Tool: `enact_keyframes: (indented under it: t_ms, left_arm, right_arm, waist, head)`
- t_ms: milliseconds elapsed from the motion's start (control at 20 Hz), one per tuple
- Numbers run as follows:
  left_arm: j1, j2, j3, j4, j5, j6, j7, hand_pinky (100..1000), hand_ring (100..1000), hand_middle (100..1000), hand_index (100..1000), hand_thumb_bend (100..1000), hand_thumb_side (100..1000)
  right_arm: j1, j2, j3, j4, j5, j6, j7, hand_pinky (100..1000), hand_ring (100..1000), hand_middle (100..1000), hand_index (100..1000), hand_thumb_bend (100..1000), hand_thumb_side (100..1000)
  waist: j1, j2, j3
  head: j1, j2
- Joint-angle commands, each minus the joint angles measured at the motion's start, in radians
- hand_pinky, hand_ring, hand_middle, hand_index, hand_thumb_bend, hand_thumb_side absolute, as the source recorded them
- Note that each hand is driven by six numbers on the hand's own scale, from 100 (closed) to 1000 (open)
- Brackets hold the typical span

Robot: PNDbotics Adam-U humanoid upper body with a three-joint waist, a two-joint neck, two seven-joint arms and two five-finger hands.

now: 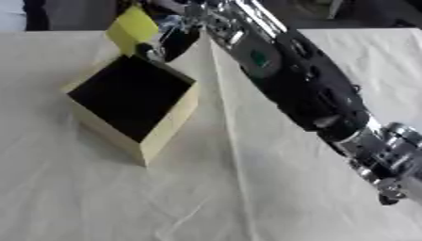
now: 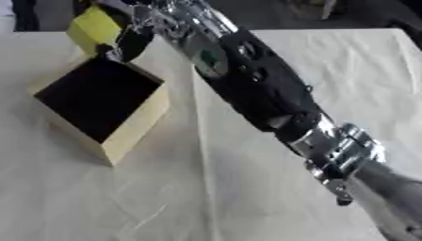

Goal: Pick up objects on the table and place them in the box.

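The fingers (image 1: 169, 44) of the right hand (image 1: 177, 33) curl down next to a yellow block (image 1: 132, 27). The dark fingers hide where they meet the block, but they hold it. The block is tilted and sits up above the far corner of the box (image 1: 169, 124), not down inside it. The box is yellow on the outside and black on the inside. Its top is open, and it stands on the desk (image 1: 99, 197), turned so one corner points at us. A pale cloth with wrinkles covers the desk. The right arm (image 2: 247, 84) is long, black and silver. It comes in from the lower right and reaches up across the desk to the box.
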Motion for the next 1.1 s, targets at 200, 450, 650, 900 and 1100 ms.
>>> enact_keyframes:
  t_ms: [200,450,650,900,1100]
  left_arm:
    - [-0.011,0.009,-0.001,-0.019,0.005,0.001,-0.014,752,796,818,724,100,712]
    - [-0.008,0.008,-0.002,-0.019,0.001,0.006,-0.023,751,785,818,723,100,714]
    - [-0.009,0.009,-0.002,-0.019,0.007,0.0,-0.022,748,786,817,723,100,713]
    - [-0.011,0.011,0.0,-0.019,0.004,0.001,-0.021,737,786,816,723,100,716]
    - [-0.016,0.015,0.001,-0.019,0.002,-0.012,-0.031,738,786,815,724,100,713]
  right_arm:
    - [-0.008,0.025,0.0,0.01,0.027,0.024,-0.026,534,556,461,558,100,100]
    - [0.005,0.036,0.009,0.018,0.029,0.022,-0.025,531,556,460,558,100,100]
    - [0.014,0.042,0.027,0.017,0.032,0.011,-0.003,537,560,468,558,100,100]
    - [0.028,0.057,0.046,0.036,0.004,0.001,0.037,549,570,477,574,100,100]
    - [0.04,0.059,0.056,0.047,-0.02,-0.007,0.069,585,595,499,597,100,100]
  waist:
    - [0.004,-0.016,-0.001]
    - [0.004,-0.014,-0.004]
    - [0.003,-0.014,-0.005]
    - [-0.001,-0.014,-0.004]
    - [-0.002,-0.014,-0.002]
  head:
    - [0.006,-0.03]
    - [0.011,-0.033]
    - [0.011,-0.026]
    - [0.011,-0.023]
    - [0.016,-0.018]
